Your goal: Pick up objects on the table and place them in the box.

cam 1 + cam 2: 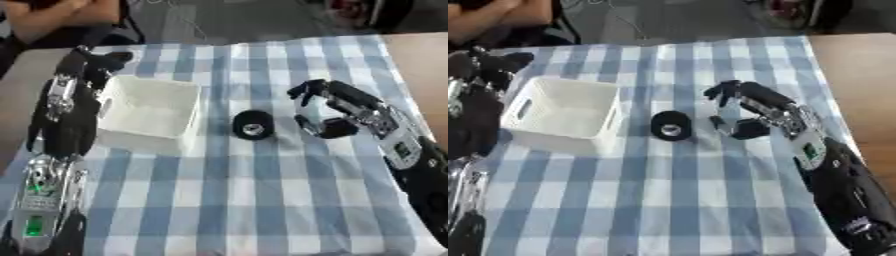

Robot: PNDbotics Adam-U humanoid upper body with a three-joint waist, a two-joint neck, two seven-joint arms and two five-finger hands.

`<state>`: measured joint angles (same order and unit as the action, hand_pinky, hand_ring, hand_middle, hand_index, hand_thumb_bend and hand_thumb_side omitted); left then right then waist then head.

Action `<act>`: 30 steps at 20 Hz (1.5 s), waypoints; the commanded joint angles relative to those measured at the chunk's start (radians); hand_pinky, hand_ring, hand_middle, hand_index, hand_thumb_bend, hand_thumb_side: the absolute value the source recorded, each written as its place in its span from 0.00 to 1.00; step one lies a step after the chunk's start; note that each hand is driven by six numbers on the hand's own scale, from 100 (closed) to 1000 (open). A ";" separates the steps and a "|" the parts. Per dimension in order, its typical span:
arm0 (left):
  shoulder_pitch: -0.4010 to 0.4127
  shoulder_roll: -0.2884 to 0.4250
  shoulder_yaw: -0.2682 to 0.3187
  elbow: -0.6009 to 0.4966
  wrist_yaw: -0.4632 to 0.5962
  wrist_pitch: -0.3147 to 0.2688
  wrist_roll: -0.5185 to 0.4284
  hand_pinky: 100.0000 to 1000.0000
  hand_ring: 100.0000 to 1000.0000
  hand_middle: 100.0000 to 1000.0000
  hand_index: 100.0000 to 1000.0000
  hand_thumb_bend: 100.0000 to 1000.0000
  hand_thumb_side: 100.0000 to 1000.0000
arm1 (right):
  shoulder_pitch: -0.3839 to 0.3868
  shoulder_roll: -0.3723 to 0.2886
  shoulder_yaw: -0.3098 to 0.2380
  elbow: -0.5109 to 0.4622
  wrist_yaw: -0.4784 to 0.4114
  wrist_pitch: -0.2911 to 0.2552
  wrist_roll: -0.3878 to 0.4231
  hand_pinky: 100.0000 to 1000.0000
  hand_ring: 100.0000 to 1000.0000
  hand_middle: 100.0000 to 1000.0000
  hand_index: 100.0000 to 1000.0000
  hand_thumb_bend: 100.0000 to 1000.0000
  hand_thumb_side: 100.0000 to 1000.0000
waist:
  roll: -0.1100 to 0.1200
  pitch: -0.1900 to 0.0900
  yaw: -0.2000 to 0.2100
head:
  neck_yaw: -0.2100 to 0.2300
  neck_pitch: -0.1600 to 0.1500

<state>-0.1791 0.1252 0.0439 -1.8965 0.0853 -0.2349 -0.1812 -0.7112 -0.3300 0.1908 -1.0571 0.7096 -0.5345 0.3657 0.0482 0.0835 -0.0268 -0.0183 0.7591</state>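
A black roll of tape lies on the blue-and-white checked cloth, just right of the white box. The box looks empty inside. My right hand hovers a little right of the roll, fingers curved and spread, thumb low, holding nothing; a gap separates it from the roll. My left hand stands at the box's far left corner, fingers relaxed beside the rim, with its forearm running down the left side.
Bare brown table shows right of the cloth. A person's arm rests at the far left edge. The near half of the cloth holds nothing but my arms.
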 commanded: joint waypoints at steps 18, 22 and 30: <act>-0.016 -0.003 -0.007 -0.009 0.009 -0.002 -0.010 0.90 0.71 0.95 0.60 0.00 0.94 | -0.072 0.050 -0.002 0.111 0.104 -0.011 -0.011 0.90 0.62 0.71 0.88 0.12 0.33 | 0.002 -0.011 0.007 | -0.013 -0.005; -0.017 -0.004 -0.008 -0.009 0.009 -0.002 -0.011 0.90 0.71 0.95 0.60 0.00 0.94 | -0.081 0.057 -0.005 0.130 0.116 -0.015 -0.015 0.90 0.62 0.71 0.88 0.12 0.33 | 0.003 -0.010 0.008 | -0.015 -0.005; -0.019 -0.006 -0.010 -0.007 0.010 -0.002 -0.014 0.90 0.71 0.95 0.60 0.00 0.94 | -0.099 0.066 -0.004 0.149 0.136 -0.023 -0.021 0.90 0.62 0.71 0.89 0.12 0.34 | 0.004 -0.008 0.013 | -0.019 -0.008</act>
<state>-0.1867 0.1169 0.0377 -1.8907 0.0924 -0.2334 -0.1921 -0.7805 -0.2626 0.1916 -0.8982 0.8411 -0.5552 0.3503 0.0530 0.0843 -0.0159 -0.0274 0.7592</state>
